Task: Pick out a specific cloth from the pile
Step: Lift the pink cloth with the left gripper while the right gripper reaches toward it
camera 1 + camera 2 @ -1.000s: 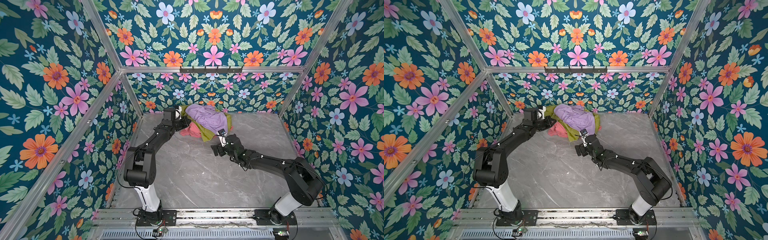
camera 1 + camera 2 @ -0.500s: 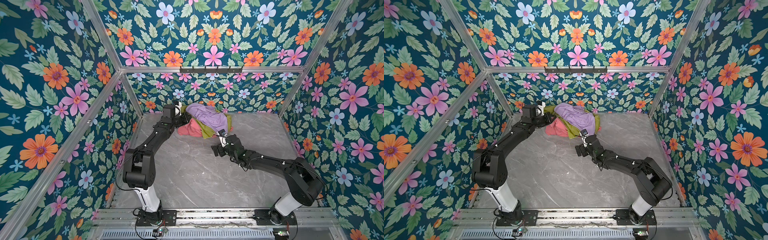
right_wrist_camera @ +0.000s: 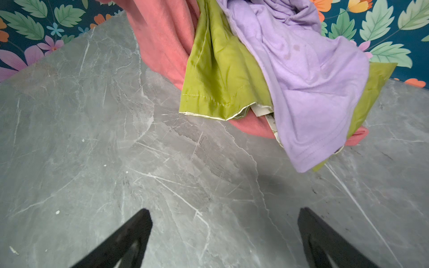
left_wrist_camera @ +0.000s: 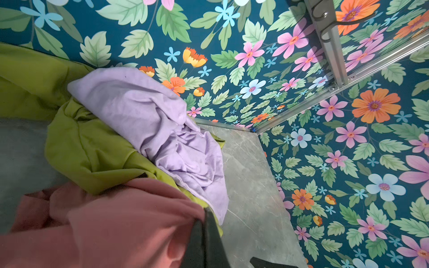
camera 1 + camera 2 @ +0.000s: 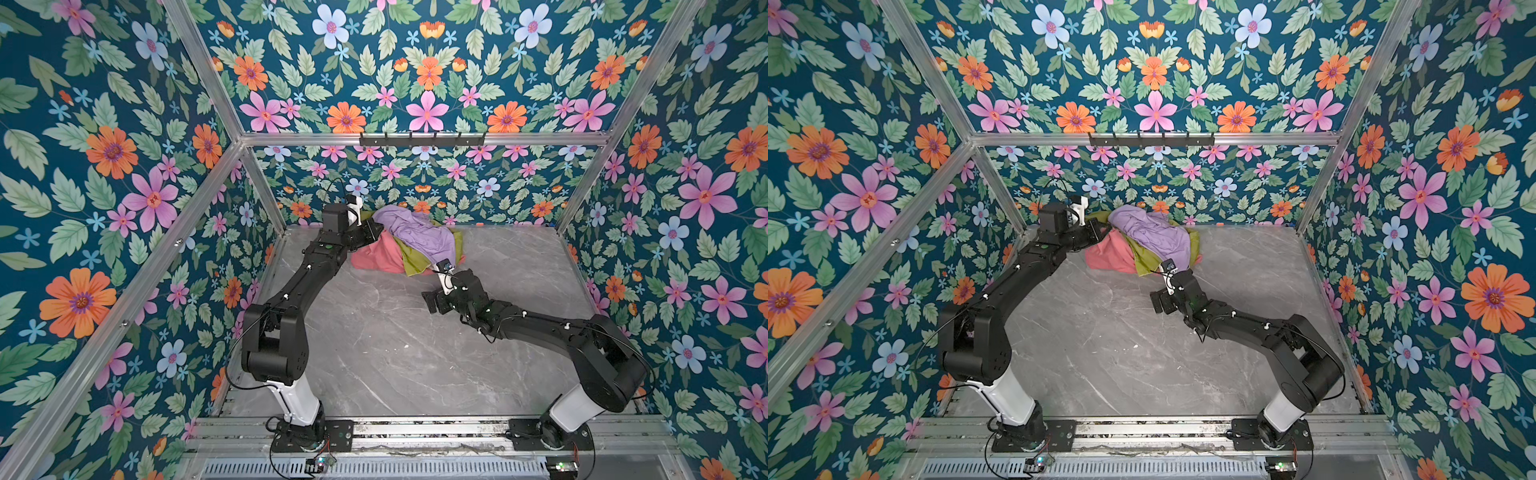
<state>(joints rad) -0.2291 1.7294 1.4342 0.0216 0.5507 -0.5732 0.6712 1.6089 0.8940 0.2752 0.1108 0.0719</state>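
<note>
1 pile [image 5: 415, 245] of 3 cloths sits at the back of the grey marble table [image 5: 374, 353], close to the rear floral wall [image 5: 424, 183]. Count is 1 lilac-purple cloth [image 5: 419, 237] on top, 1 olive-green cloth [image 5: 411, 262] under it, and 1 salmon-pink cloth [image 5: 372, 259] at the bottom, sticking out on the left side of the pile in both top views. A little pink also peeks out at the pile's right edge. A pale printed edge [image 3: 262, 110] shows under the green hem; cannot tell which cloth it belongs to. There are 2 black arms and 2 grippers. The left gripper [image 5: 373, 232] is at the pile's upper left and pressed together on a bunched fold of the salmon-pink cloth. In the left wrist view the pink fabric gathers right against 1 dark finger [image 4: 204, 241]. The pink cloth rises toward that grip, and its lower part lies on the table. The right gripper [image 3: 225, 242] is spread wide, with 2 dark fingertips [image 3: 130, 241] over bare table and nothing between them, just in front of the pile's near edge and not touching any cloth. 1 black hook rail [image 5: 422, 139] is on the rear frame bar above.
</note>
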